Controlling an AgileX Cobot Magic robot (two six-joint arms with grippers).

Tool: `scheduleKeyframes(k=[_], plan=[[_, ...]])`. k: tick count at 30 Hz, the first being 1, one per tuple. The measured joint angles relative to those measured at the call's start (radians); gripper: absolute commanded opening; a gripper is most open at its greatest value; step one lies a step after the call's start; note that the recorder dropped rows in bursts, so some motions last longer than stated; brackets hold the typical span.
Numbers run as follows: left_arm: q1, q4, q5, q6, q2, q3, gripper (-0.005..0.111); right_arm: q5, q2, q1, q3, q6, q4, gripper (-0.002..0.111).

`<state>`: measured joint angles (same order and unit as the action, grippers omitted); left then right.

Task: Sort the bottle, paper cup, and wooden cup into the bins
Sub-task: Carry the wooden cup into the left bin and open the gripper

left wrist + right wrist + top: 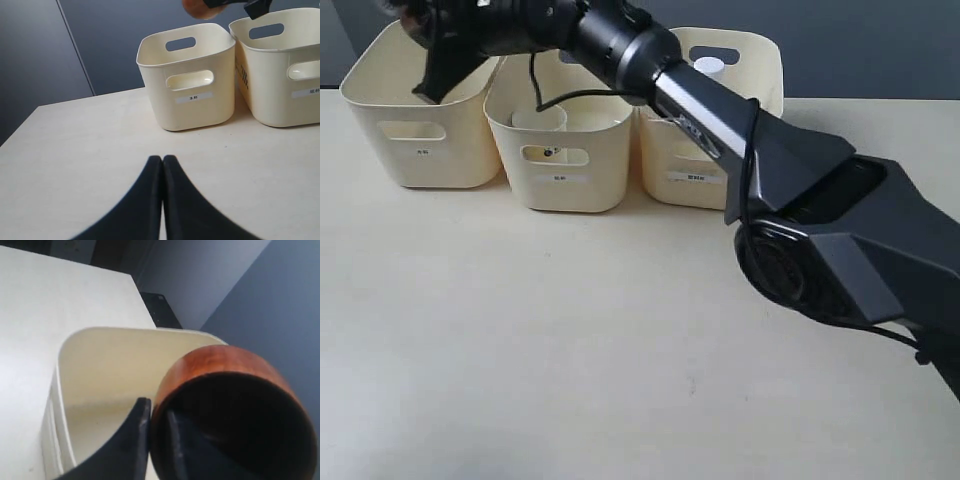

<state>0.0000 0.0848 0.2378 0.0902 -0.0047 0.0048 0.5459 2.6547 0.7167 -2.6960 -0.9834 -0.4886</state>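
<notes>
The wooden cup (225, 370), reddish-brown, hangs over the open left bin (95, 385), with my right gripper (157, 412) shut on its rim, one finger outside and one inside. In the exterior view the right arm reaches across all three bins, and the right gripper (432, 62) is above the left bin (420, 150). The paper cup (540, 118) stands in the middle bin (565, 185). The bottle's white cap (708, 66) shows in the right bin (695, 185). My left gripper (163, 160) is shut and empty, well above the table, facing the left bin (192, 107); the wooden cup (199, 9) shows above that bin.
The three bins stand side by side at the back of the cream table (570, 330). The right arm's dark body (820, 230) spans the right half of the table, above it. A dark wall lies behind the bins.
</notes>
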Motion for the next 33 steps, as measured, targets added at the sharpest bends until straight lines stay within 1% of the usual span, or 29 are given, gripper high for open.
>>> scheduleKeyframes(k=[4, 17, 27, 29, 31, 33], plan=[[0.000, 0.000, 0.000, 0.000, 0.000, 0.000, 0.000, 0.025, 0.034, -0.022, -0.005, 0.020, -0.011, -0.001], [0.000, 0.000, 0.000, 0.000, 0.000, 0.000, 0.000, 0.103, 0.042, -0.014, -0.010, 0.038, -0.029, -0.001], [0.000, 0.000, 0.000, 0.000, 0.000, 0.000, 0.000, 0.109, 0.042, -0.014, -0.010, 0.040, -0.029, 0.000], [0.000, 0.000, 0.000, 0.000, 0.000, 0.000, 0.000, 0.111, 0.042, -0.014, -0.010, 0.040, -0.029, 0.007], [0.000, 0.000, 0.000, 0.000, 0.000, 0.000, 0.000, 0.115, 0.042, -0.014, -0.010, 0.040, -0.029, 0.019], [0.000, 0.000, 0.000, 0.000, 0.000, 0.000, 0.000, 0.115, 0.042, -0.014, -0.010, 0.040, -0.029, 0.027]])
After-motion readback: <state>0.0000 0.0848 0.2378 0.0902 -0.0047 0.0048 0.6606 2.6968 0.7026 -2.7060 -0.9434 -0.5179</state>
